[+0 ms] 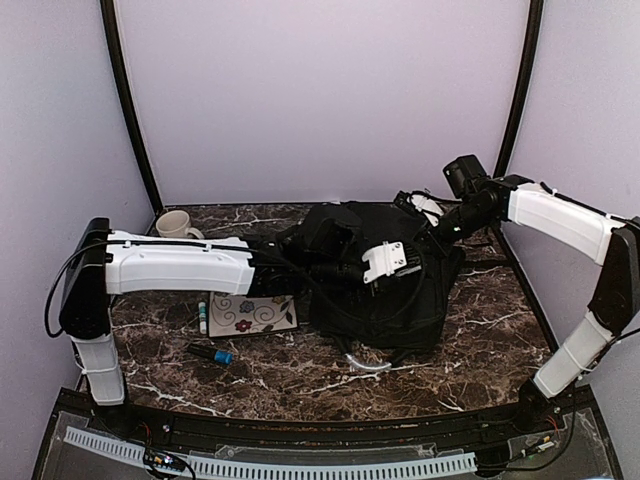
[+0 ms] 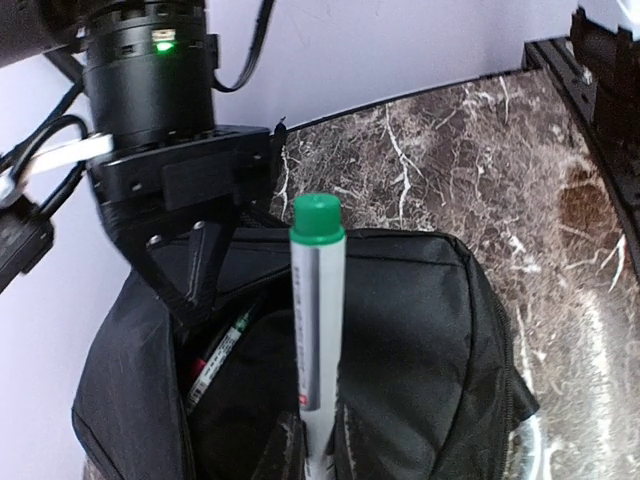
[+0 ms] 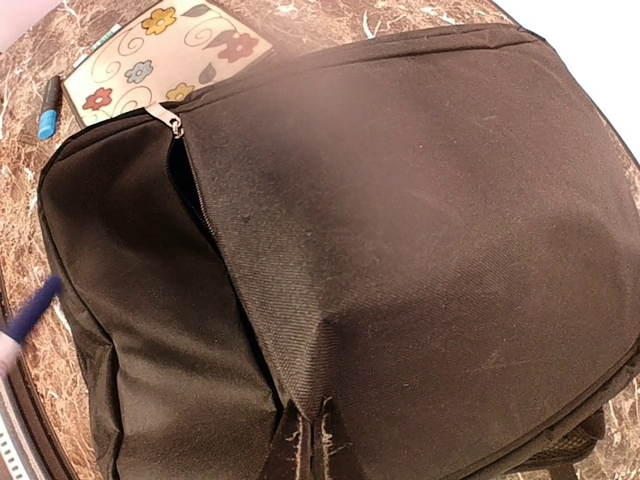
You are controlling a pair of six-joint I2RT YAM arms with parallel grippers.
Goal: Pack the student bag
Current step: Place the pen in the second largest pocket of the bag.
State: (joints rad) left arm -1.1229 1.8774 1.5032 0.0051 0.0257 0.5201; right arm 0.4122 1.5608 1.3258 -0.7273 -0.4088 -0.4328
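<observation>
The student bag [image 1: 385, 300] is a large black backpack lying in the middle of the table. My left gripper [image 2: 318, 440] is shut on a white marker with a green cap [image 2: 318, 300] and holds it just over the bag's open pocket [image 2: 250, 400]. Another marker [image 2: 220, 355] lies inside that pocket. My right gripper [image 3: 318, 445] is shut on a pinch of the bag's fabric [image 3: 400, 220] and holds the pocket edge up; it also shows in the left wrist view [image 2: 190, 270]. In the top view the left gripper [image 1: 405, 262] is over the bag and the right gripper [image 1: 437, 238] is at its far right corner.
A floral notebook [image 1: 252, 313] lies left of the bag, with a white stick [image 1: 203, 315] beside it and a blue-capped marker [image 1: 210, 353] in front. A cream mug [image 1: 177, 226] stands at the back left. The bag's grey-white loop handle [image 1: 365, 365] points toward me.
</observation>
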